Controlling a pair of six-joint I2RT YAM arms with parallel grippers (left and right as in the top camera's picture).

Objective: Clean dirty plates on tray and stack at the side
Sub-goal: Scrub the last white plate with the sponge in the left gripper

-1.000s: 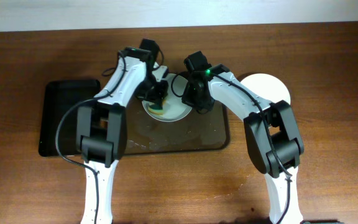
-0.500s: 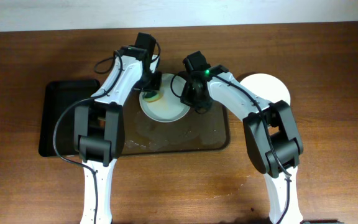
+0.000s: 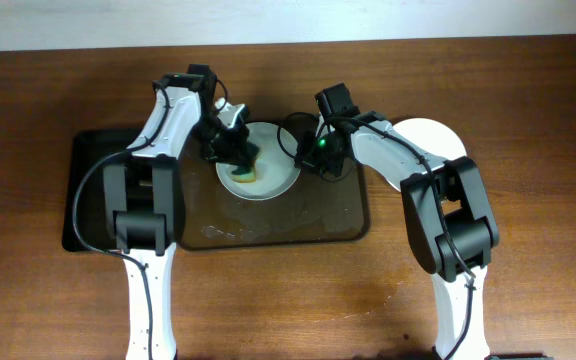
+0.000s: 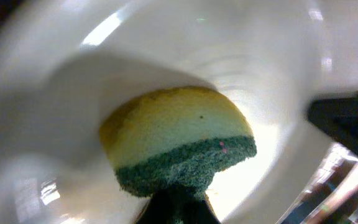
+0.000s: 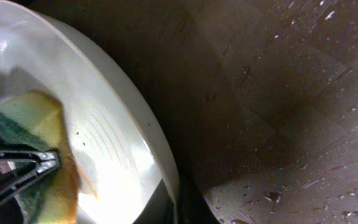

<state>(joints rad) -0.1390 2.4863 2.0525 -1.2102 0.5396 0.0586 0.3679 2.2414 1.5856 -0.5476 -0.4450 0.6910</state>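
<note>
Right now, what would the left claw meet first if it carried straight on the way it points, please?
Probably the plate: the sponge in the left claw seems pressed against its white inside.

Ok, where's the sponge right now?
In the overhead view, the sponge is on the white plate, at the back left of the wet tray, held by the left gripper.

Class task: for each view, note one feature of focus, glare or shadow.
Overhead: sharp and evenly lit, with glints on the wet tray. Left wrist: the sponge is in focus, the plate around it blurred, with glare streaks. Right wrist: bright glare on the plate's face, the tray deep in shadow behind its rim.
</note>
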